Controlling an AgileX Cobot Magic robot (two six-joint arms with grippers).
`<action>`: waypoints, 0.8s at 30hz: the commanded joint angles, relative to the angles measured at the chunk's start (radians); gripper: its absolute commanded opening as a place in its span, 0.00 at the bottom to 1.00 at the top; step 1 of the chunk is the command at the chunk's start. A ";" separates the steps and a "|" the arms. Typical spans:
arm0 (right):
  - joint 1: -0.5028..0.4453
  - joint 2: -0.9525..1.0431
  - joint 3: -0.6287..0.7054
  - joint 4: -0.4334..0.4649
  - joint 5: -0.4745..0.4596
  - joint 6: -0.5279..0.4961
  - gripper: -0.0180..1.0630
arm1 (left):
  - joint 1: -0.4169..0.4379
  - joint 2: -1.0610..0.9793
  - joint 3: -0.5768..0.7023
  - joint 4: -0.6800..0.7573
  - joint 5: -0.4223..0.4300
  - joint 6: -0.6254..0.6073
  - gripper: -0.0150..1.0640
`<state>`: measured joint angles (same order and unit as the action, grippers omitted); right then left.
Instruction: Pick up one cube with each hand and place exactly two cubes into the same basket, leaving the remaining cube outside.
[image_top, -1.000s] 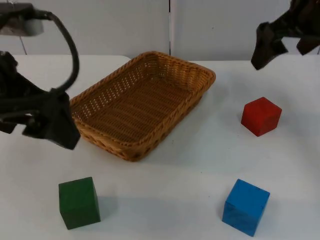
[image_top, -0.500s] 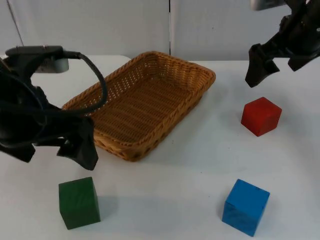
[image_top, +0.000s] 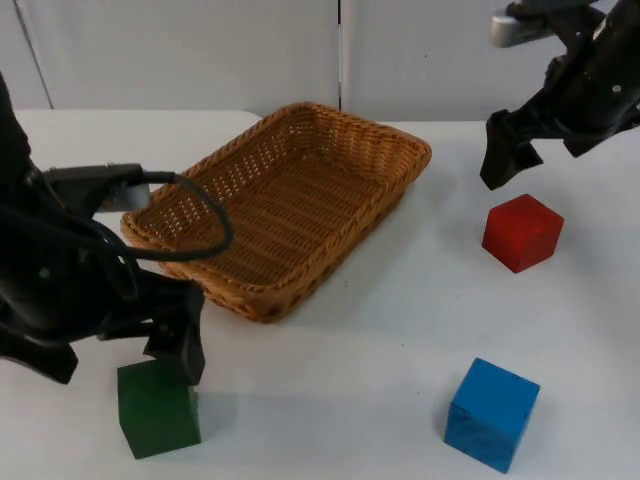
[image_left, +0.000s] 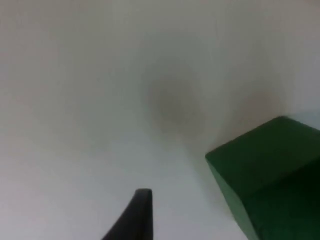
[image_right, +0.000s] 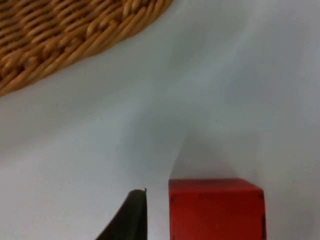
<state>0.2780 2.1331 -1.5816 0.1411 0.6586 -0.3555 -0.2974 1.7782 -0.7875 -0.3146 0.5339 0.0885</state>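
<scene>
Now your left gripper (image_top: 180, 355) hangs over the green cube (image_top: 158, 407) at near left, your right gripper (image_top: 497, 160) above the red cube (image_top: 521, 232); both are open. Cubes look rigid, light: pinch opposite flat faces.

Three cubes are counted on the white table (image_top: 330, 390): one green cube (image_top: 157, 410), one red cube (image_top: 521, 232), one blue cube (image_top: 491, 414). One wicker basket (image_top: 283, 205) is seen.
</scene>
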 joint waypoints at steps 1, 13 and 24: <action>0.003 0.008 -0.004 0.013 -0.012 -0.004 0.99 | -0.015 0.015 -0.005 -0.011 -0.016 -0.012 0.99; 0.010 0.099 -0.004 0.021 -0.034 -0.004 0.99 | -0.098 0.096 0.000 -0.015 -0.099 -0.049 0.99; 0.010 0.136 -0.004 0.019 -0.043 -0.004 0.98 | -0.098 0.118 0.004 -0.015 -0.111 -0.053 0.99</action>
<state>0.2815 2.2715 -1.5816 0.1620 0.6244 -0.3555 -0.3889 1.8949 -0.7890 -0.3187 0.4274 0.0444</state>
